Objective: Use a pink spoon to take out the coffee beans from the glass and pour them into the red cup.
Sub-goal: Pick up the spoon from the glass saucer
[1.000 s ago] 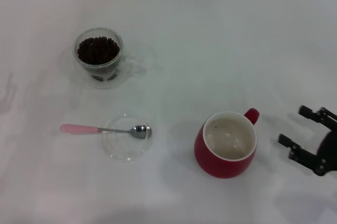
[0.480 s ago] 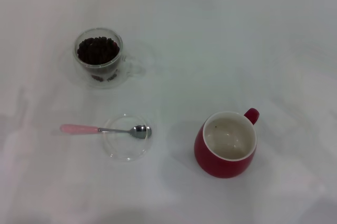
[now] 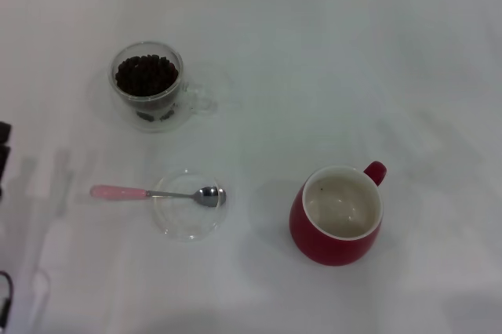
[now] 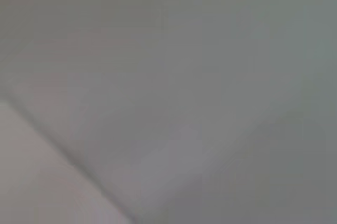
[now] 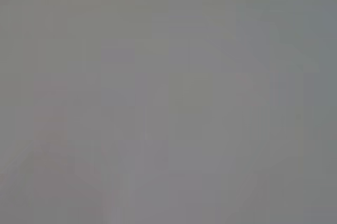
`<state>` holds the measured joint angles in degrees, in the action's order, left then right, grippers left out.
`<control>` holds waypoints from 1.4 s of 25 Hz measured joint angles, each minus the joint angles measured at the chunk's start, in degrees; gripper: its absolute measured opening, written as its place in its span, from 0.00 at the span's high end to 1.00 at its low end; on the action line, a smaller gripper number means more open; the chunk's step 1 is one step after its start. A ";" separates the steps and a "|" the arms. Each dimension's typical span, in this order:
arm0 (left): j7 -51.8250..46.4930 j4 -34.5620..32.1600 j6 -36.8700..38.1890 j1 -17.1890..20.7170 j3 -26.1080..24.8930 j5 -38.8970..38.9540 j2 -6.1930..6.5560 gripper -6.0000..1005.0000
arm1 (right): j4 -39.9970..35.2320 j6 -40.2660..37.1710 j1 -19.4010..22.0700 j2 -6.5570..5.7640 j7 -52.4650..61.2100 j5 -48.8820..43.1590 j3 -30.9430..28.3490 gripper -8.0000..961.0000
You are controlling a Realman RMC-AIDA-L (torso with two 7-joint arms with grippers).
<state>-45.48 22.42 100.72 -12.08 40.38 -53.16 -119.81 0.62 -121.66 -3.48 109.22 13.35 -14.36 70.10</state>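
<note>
Spoon on the saucer, left gripper (image 3: 4,150) at the table's left edge

The pink spoon (image 3: 153,193) lay with its bowl on the glass saucer (image 3: 188,205) — coffee beans (image 3: 146,74) filled the glass (image 3: 147,83) beyond it, the red cup (image 3: 338,213) well apart to the right; the gripper's opening couldn't be told.

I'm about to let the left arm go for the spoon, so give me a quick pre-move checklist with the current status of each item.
1. Pink spoon free to grasp: ok; handle sticks out past the saucer toward the robot's left, bowl rests on the saucer.
2. Glass upright, coffee beans inside: ok.
3. Red cup upright, opening clear: ok.
4. Left claw position: only a dark sliver shows at the head view's left edge; open or shut: cannot tell.
5. Right claw out of the way: ok; not in view.
6. Wrist views usable for guidance: not ok; both show nothing recognisable.
</note>
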 joint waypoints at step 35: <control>-16.34 3.17 -16.52 -4.45 -2.55 -17.05 -0.86 0.29 | -1.48 2.88 -1.78 -0.25 0.12 1.48 -3.13 0.21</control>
<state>-61.82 25.59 84.20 -16.53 37.83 -70.21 -120.67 -0.86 -118.77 -5.26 108.97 13.47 -12.87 66.97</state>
